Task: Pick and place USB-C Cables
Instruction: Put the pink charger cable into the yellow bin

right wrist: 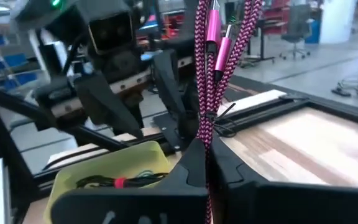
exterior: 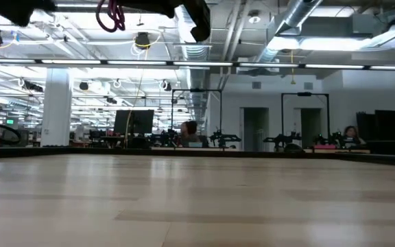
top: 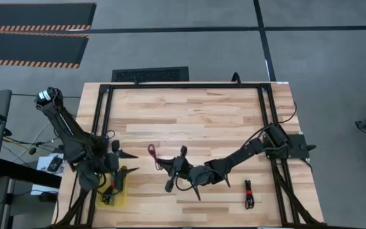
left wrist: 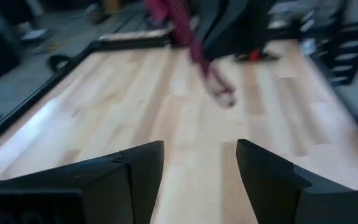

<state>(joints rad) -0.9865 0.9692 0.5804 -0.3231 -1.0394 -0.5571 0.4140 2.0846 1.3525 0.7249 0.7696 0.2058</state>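
Right claw (right wrist: 205, 163) pinched shut on the magenta-purple cable bundle (right wrist: 213, 68), lifted clear of the table (top: 196, 114) and hanging the bundle's loop out toward the left arm, as seen in the high view. Left claw (left wrist: 200, 163) half open and empty, parked by the yellow bin (right wrist: 114, 163) at the table's near-left corner. Already in that bin: a black bundle with a red tie (right wrist: 118, 182) and what looks like a teal one. Still out on the wood near the right arm: a black cable with a red tie (top: 249, 193). Carry phase, by the look of it. Best done by keeping the pinch firm, travelling high enough that the dangling connectors clear the bin wall, stopping centred above the bin, avoiding the left claw's fingers, then lowering before release so the springy loop settles inside rather than draping over the rim.
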